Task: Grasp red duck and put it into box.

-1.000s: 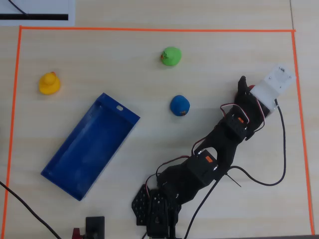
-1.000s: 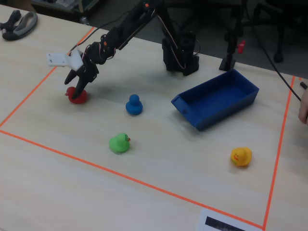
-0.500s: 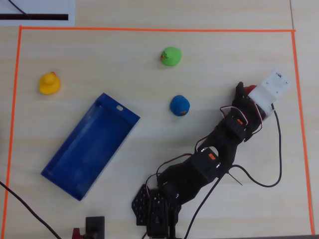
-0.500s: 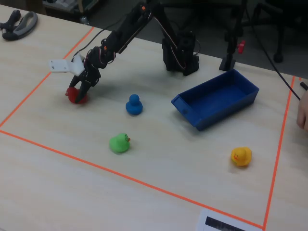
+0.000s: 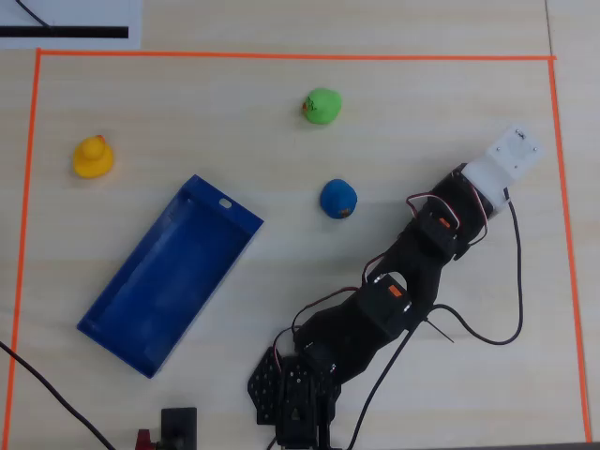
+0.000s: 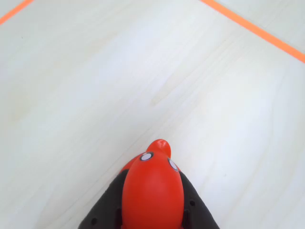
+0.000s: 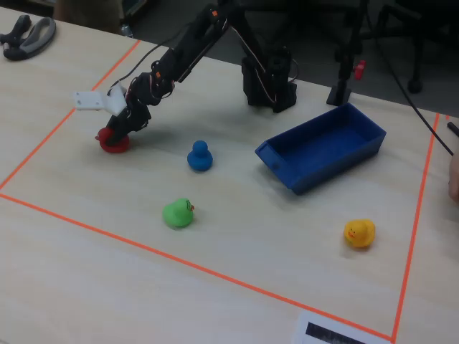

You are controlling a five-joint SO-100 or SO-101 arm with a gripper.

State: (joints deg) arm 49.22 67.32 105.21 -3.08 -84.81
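1. The grasping step is in hand; the gripper (image 6: 152,210) is pinching the red duck (image 6: 153,188), its 2 black fingers (image 6: 107,210) pressing the body from both sides in the wrist view.
2. The duck is sitting low at the table (image 7: 237,258), near the left orange tape line (image 7: 54,136) in the fixed view, well apart from the box (image 7: 323,154); whether it is lifting off cannot be told.
3. The next move is likely calling for a lift, then a carry past the blue duck (image 7: 200,156) to the box.
4. The duck is looking glossy red and rounded, with white-ringed eyes and a small beak pointing away from the camera.
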